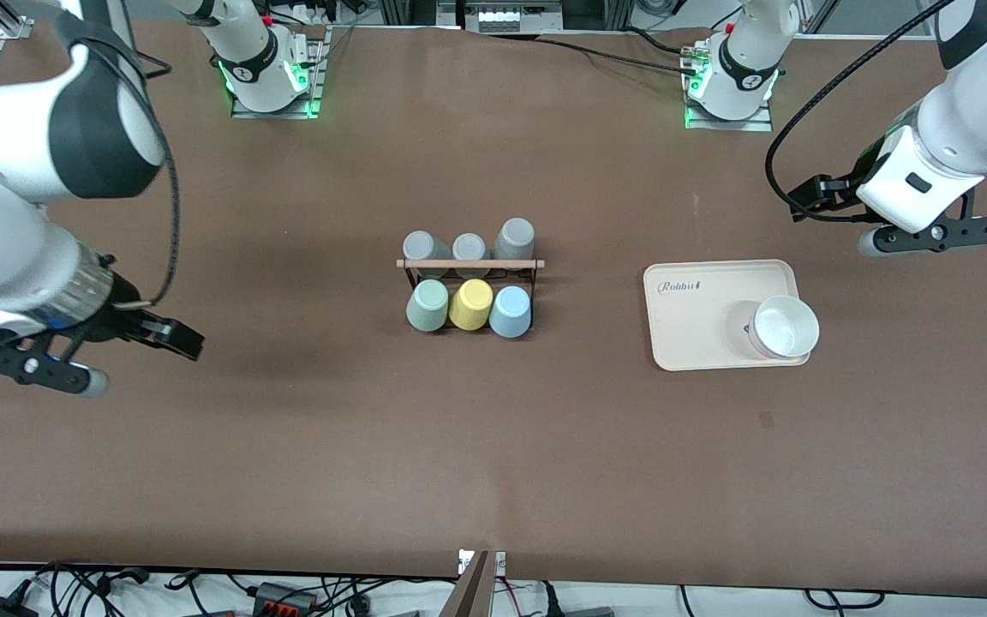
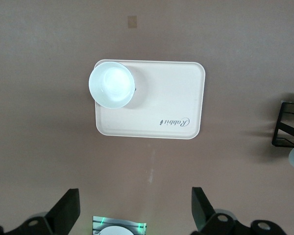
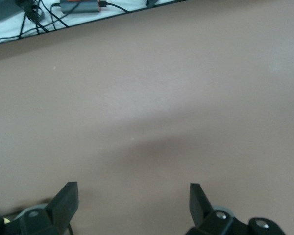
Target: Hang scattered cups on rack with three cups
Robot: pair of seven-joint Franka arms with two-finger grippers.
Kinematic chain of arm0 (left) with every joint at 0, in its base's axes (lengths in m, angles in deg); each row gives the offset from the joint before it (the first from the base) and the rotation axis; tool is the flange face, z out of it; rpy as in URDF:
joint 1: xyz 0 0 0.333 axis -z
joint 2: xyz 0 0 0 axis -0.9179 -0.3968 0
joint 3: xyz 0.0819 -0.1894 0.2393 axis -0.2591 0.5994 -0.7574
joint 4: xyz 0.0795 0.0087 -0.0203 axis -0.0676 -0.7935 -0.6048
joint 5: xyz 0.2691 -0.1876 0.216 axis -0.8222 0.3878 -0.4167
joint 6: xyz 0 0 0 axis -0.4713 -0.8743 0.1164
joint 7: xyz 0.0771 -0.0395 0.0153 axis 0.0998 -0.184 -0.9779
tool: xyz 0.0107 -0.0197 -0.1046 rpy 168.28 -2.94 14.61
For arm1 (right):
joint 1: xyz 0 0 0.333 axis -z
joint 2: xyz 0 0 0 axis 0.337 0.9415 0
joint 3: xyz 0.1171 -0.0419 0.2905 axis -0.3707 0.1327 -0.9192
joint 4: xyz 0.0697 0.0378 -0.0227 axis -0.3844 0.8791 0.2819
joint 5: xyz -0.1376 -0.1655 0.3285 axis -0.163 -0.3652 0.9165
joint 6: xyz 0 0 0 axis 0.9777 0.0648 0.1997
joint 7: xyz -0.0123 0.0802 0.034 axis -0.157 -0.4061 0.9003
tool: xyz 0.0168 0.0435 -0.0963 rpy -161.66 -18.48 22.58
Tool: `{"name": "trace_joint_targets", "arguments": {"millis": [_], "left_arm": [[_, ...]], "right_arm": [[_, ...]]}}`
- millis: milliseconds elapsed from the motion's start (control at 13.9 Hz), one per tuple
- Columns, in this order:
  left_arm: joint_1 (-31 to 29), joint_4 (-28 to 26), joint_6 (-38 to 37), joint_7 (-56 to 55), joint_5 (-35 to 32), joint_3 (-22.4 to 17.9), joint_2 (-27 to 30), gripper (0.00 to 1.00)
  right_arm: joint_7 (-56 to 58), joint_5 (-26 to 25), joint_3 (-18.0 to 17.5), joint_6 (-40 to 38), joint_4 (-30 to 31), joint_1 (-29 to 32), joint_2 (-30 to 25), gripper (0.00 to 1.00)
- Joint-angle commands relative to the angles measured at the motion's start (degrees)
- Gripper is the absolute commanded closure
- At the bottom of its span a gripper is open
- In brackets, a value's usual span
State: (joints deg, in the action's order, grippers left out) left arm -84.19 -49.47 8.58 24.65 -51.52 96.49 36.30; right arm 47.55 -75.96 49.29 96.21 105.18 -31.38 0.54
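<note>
The right gripper (image 3: 132,205) hangs with fingers spread wide and empty over bare table (image 1: 288,446) at the right arm's end. The left gripper (image 2: 134,208) is wide open too, empty, above the table near the beige tray (image 1: 690,343). The mint-green cup (image 1: 427,306) and the light blue cup (image 1: 511,311) sit on the rack (image 1: 469,265), the yellow cup (image 1: 470,305) between them.

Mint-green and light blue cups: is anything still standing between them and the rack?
Nothing visible does. The mint-green cup and light blue cup already sit on the rack, flanking the yellow cup. The left gripper and right gripper hang off at the table's ends, jaws open.
</note>
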Motion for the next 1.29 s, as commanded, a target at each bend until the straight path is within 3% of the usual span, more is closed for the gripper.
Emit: {"name": "trace_joint_targets", "arguments": {"millis": [0,144,431,575,791,1078,1222], "left_arm": [[-0.6,-2.3,0.4,-1.5,0.7,0.2,2.5,0.0],[-0.6,-2.3,0.3,-2.5,0.7,0.2,2.5,0.0],[-0.6,-2.1,0.3,-2.5,0.7,0.1,2.4,0.0],[-0.6,-1.9,0.3,-2.4,0.8,0.1,2.3,0.0],[-1.0,-1.8,0.3,-2.1,0.8,0.1,2.2,0.0],[-1.0,-1.8,0.3,-1.9,0.8,0.1,2.1,0.0],[-1.0,-1.8,0.3,-1.9,0.8,0.1,2.1,0.0]], "right_arm": [[5.9,0.7,-0.8,0.4,8.4,2.7,-7.3,0.0],[9.7,0.7,-0.8,1.2,13.5,5.5,-11.6,0.0],[12.2,2.2,-0.5,8.3,29.4,7.5,-22.6,0.0],[12.2,1.8,-0.5,8.0,31.8,7.4,-24.5,0.0],[11.7,2.0,-0.6,7.9,29.5,7.6,-23.3,0.0],[12.3,0.0,-0.8,-4.5,14.0,7.5,-15.3,0.0],[12.0,0.7,-0.6,-5.1,12.9,7.8,-14.5,0.0]]}}
